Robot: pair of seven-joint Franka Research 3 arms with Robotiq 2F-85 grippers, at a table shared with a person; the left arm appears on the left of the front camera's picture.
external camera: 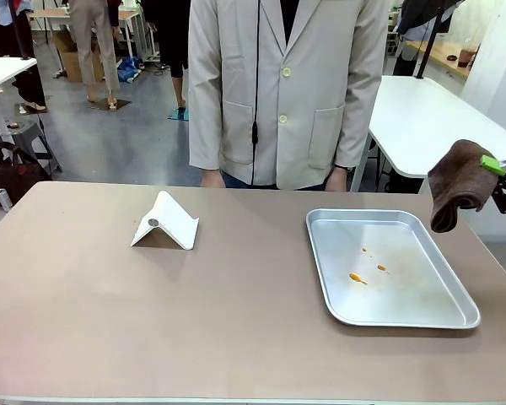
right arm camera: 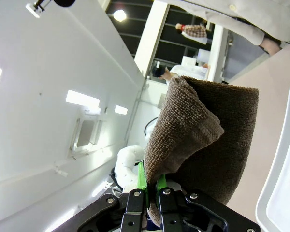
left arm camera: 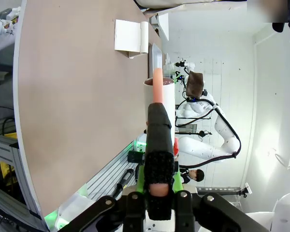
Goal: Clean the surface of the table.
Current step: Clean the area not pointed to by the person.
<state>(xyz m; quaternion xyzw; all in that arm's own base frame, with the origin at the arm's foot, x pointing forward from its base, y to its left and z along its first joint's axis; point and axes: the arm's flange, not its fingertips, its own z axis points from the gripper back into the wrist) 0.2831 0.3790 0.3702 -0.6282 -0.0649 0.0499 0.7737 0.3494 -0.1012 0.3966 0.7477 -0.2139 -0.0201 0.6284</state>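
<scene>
The taupe-brown table (external camera: 152, 321) stretches across the front view. At its right edge my right gripper (external camera: 499, 173) hangs above the table, shut on a folded brown cloth (external camera: 460, 184). In the right wrist view the cloth (right arm camera: 208, 140) rises from between the green pads (right arm camera: 142, 181) of the right gripper (right arm camera: 150, 187). My left gripper (left arm camera: 158, 113) is beside the table's (left arm camera: 77, 96) edge, shut on a white cylinder with a salmon-pink part (left arm camera: 160, 89); I cannot tell what that thing is. Farther off, the brown cloth (left arm camera: 195, 84) shows on the other arm.
A silver tray (external camera: 455, 308) with small orange spots (external camera: 357, 278) lies on the right half of the table. A white folded stand (external camera: 164, 224) sits left of the middle. A person in a beige coat (external camera: 287, 84) stands at the far edge, hands down.
</scene>
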